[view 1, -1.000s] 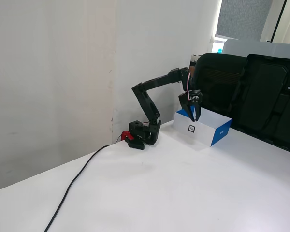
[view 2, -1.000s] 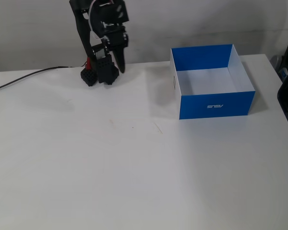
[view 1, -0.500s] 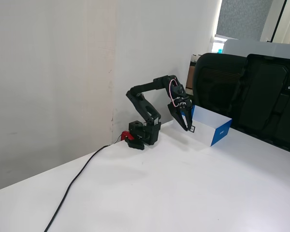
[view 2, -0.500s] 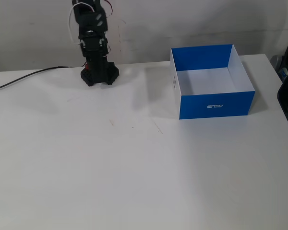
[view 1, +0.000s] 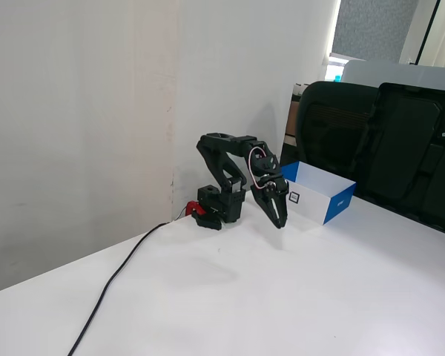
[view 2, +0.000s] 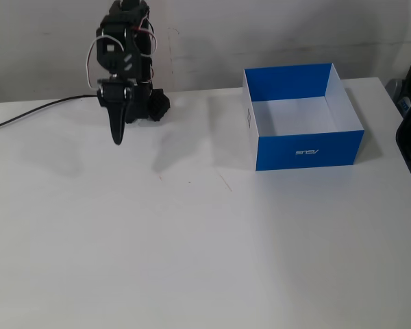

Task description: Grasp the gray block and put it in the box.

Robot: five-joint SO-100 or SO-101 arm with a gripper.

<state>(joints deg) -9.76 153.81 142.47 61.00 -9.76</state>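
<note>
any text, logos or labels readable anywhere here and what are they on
"ASUS": white logo on the blue side of the box, printed upside down as a fixed view shows it.
Small square mark on the box's white side: too small to read.
Nothing readable on the arm, the gripper or the table.

Arm (view 1: 230, 159) all black plastic w/ thin white & red wires looped near wrist, red clamp (view 1: 193, 210) at base.

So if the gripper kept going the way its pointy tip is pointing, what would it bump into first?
Most likely the bare white table. The gripper points downward with nothing under its tip in both fixed views. The box sits off to the side.
</note>
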